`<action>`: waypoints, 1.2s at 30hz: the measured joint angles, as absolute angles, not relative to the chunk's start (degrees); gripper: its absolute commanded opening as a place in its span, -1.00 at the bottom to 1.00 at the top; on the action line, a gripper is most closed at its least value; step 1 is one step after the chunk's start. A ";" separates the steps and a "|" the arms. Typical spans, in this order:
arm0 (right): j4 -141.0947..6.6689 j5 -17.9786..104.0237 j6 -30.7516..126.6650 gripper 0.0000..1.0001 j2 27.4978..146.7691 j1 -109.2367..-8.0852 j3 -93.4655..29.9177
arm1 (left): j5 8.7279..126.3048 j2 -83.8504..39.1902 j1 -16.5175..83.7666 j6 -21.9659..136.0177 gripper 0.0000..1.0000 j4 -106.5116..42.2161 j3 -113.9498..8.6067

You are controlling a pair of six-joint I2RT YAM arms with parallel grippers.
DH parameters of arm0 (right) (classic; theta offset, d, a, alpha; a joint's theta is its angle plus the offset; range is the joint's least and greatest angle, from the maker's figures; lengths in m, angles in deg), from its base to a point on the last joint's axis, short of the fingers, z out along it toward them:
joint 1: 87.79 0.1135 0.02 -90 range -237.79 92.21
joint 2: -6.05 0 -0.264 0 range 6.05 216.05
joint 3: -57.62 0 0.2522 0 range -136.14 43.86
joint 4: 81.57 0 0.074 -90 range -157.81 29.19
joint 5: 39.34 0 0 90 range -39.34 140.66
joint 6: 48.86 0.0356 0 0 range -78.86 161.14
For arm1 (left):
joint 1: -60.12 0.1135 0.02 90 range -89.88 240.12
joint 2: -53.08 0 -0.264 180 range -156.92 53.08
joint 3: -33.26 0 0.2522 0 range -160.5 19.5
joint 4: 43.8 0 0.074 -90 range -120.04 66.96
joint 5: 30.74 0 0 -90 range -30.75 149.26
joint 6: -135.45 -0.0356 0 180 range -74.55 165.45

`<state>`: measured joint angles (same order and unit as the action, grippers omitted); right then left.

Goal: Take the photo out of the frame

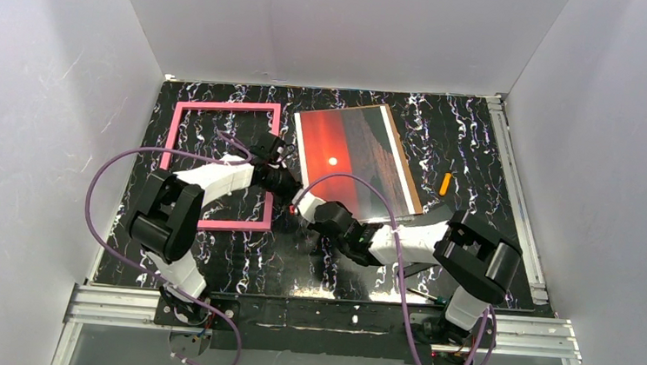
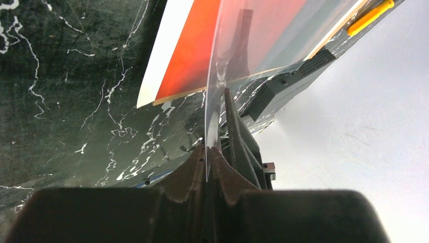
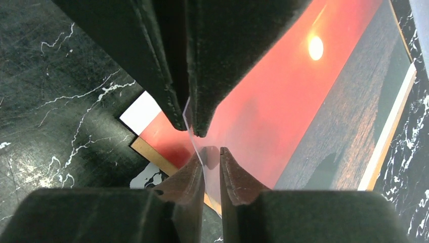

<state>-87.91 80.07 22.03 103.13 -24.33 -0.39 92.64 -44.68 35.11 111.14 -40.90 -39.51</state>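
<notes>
The photo (image 1: 348, 154), a red-orange sunset print, lies face up on a brown backing board (image 3: 152, 154) at the table's middle right, outside the frame. The pink frame (image 1: 226, 106) lies flat to its left, with bare table showing inside it. My left gripper (image 2: 207, 149) is shut on the near corner of a clear sheet (image 2: 253, 45) that stands up over the photo (image 2: 187, 55). My right gripper (image 3: 211, 152) straddles the same sheet (image 3: 200, 149) just below the left gripper (image 3: 188, 121). Its jaws stand narrowly apart, and the sheet rests against the left finger.
A small orange-handled tool (image 1: 445, 183) lies right of the backing board. White walls close in the table on three sides. A metal rail (image 1: 519, 198) runs along the right edge. Both arms crowd the board's near left corner.
</notes>
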 measured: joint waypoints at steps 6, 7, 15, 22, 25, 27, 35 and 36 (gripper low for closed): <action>-89.04 81.49 20.94 -0.97 103.13 -24.17 -0.45 | 92.93 -42.84 36.51 110.61 0.21 -40.57 -38.81; -89.04 81.62 20.85 -0.97 103.13 -24.17 -0.52 | 92.95 -42.08 37.08 110.37 0.30 -40.61 -38.26; -89.09 82.04 21.22 -0.97 103.13 -24.17 -0.61 | 91.13 -32.09 42.47 107.55 0.54 -41.09 -32.40; -88.91 81.62 23.01 -0.97 102.12 -24.46 -0.59 | 89.10 -31.08 43.22 109.50 0.38 -54.73 -22.13; -88.80 81.01 24.24 -0.97 100.99 -24.96 -0.59 | 87.31 -30.93 43.22 110.59 0.50 -61.55 -16.88; -88.67 80.42 24.87 -0.97 100.38 -25.35 -0.59 | 86.61 -30.38 43.33 110.87 0.51 -64.41 -14.85; -87.88 78.13 26.66 -0.97 99.94 -26.49 -0.59 | 86.83 -35.87 42.67 113.37 0.20 -77.72 -14.39; -87.75 77.86 26.88 -0.97 99.90 -26.62 -0.59 | 87.90 -38.17 42.23 113.98 0.15 -80.65 -14.52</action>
